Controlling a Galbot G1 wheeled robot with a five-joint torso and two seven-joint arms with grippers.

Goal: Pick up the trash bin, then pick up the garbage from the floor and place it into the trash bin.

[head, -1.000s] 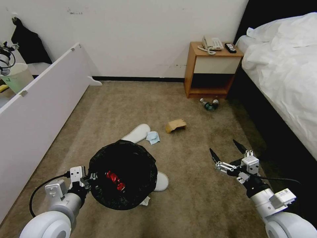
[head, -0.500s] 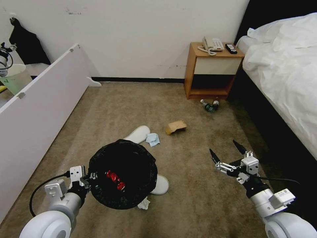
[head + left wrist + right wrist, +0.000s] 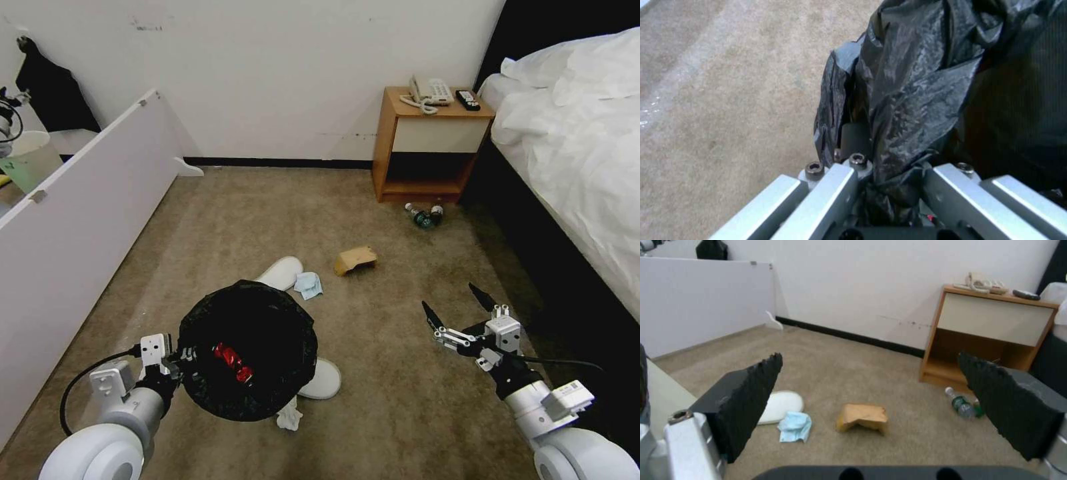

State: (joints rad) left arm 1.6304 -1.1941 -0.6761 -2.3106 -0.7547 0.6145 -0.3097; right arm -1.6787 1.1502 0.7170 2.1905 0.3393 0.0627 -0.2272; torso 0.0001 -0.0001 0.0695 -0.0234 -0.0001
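Note:
My left gripper (image 3: 180,357) is shut on the rim of the trash bin (image 3: 248,350), a round bin lined with a black bag, held above the carpet. In the left wrist view the left gripper (image 3: 889,173) pinches the crinkly bag (image 3: 916,100). A red packet (image 3: 232,361) lies inside. The garbage on the floor: a white slipper (image 3: 280,272), a light-blue cloth (image 3: 309,285), a cardboard piece (image 3: 355,259), bottles (image 3: 423,215), a second slipper (image 3: 323,380) and a tissue (image 3: 290,419), both partly under the bin. My right gripper (image 3: 452,301) hangs open and empty over the carpet.
A wooden nightstand (image 3: 430,143) with a phone (image 3: 427,89) and a remote (image 3: 467,99) stands at the back wall. The bed (image 3: 573,147) runs along the right. A white panel (image 3: 80,220) walls off the left, with a pale bucket (image 3: 27,157) behind it.
The whole picture has shifted a little: the near floor litter sits lower and more of the tissue shows below the bin. Both arms hold the same pose.

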